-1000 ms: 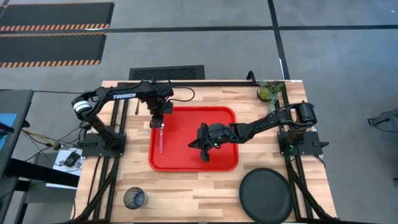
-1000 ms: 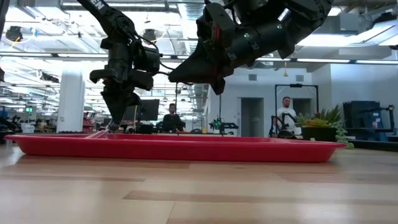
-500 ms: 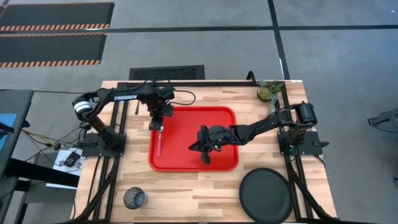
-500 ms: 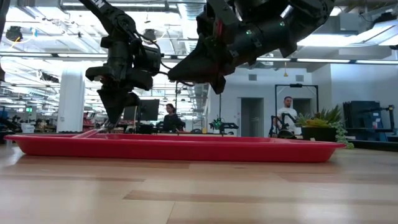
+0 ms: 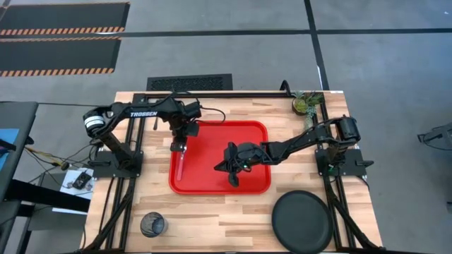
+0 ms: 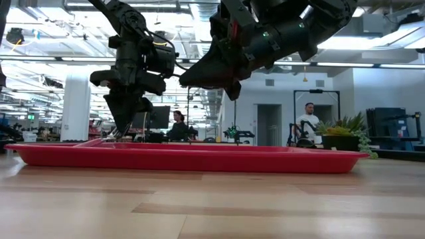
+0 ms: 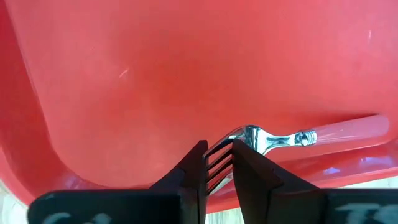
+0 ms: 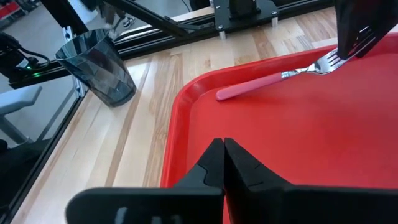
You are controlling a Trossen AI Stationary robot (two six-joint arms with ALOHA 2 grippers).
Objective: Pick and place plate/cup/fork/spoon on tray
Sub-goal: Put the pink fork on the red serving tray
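1. Red tray (image 5: 247, 185): rectangular, rounded corners, flat on the wooden surface (image 5: 212, 226)
2. Fork (image 5: 181, 161): red handle, silvery tines, tilted in the tray along its left edge
3. Black plate (image 5: 303, 221): on the surface, near the tray's corner
4. Dark-tinted cup (image 5: 152, 225): upright, well apart from the tray

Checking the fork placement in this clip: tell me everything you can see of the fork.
The fork has silvery metal tines and neck and a slim pale-red handle. It is tilted, tines raised, inside the red tray, near its left edge. The left gripper straddles the tines, its fingers slightly apart. Nothing else touches it.
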